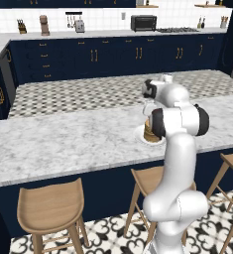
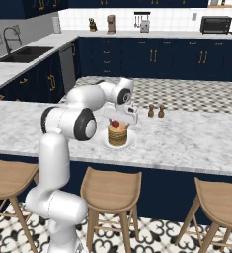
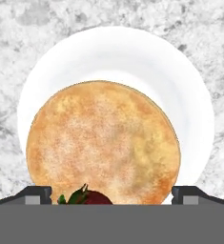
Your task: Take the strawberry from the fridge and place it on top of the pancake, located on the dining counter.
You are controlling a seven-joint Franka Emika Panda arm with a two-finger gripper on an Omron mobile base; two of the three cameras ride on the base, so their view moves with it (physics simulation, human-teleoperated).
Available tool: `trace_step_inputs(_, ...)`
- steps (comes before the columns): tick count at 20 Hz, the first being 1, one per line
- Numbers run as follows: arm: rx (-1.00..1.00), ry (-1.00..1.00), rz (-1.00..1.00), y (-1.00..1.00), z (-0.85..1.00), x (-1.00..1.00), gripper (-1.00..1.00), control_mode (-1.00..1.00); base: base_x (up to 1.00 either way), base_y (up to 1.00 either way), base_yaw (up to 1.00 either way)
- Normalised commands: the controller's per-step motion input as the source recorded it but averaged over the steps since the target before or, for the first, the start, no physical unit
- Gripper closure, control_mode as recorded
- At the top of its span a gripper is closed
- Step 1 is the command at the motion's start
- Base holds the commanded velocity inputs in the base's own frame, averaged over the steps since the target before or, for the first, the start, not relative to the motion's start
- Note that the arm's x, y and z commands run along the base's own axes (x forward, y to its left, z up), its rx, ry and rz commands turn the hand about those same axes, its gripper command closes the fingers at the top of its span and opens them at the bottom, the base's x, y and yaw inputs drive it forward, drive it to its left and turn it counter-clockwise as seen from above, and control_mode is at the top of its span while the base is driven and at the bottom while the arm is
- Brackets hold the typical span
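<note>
Strawberry sits on top of the pancake, a short golden-tan stack on a small white plate that rests on the dining counter. From the hand view the strawberry shows as a dark red lump with green leaves at the near edge of the pancake, with the plate rim showing beyond the stack and marble around it. The gripper hovers directly above the pancake with its fingers spread wide, one on each side of the stack and clear of the strawberry, holding nothing. In the right base view the gripper hangs just over the pancake. In the left base view the arm covers most of the pancake, and the plate edge peeks out beside it. Near the pancake, further back on the counter, stand two small brown shakers. Wooden stools line the counter's near side below the pancake.
</note>
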Motion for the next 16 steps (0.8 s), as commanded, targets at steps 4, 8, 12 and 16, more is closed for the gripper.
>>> trace_step_inputs(4,0.0,0.12,0.0,0.0,-0.23,0.0,-1.0,-1.0,0.0,0.0,0.0)
trace_step_inputs(8,0.0,0.12,0.0,0.0,-0.27,0.0,-1.0,-1.0,0.0,0.0,0.0)
trace_step_inputs(12,0.0,0.13,0.0,0.0,-0.32,0.0,-1.0,-1.0,0.0,0.0,0.0)
trace_step_inputs(16,0.0,-0.13,0.0,0.0,-0.06,-0.03,-1.0,-1.0,0.0,0.0,0.0)
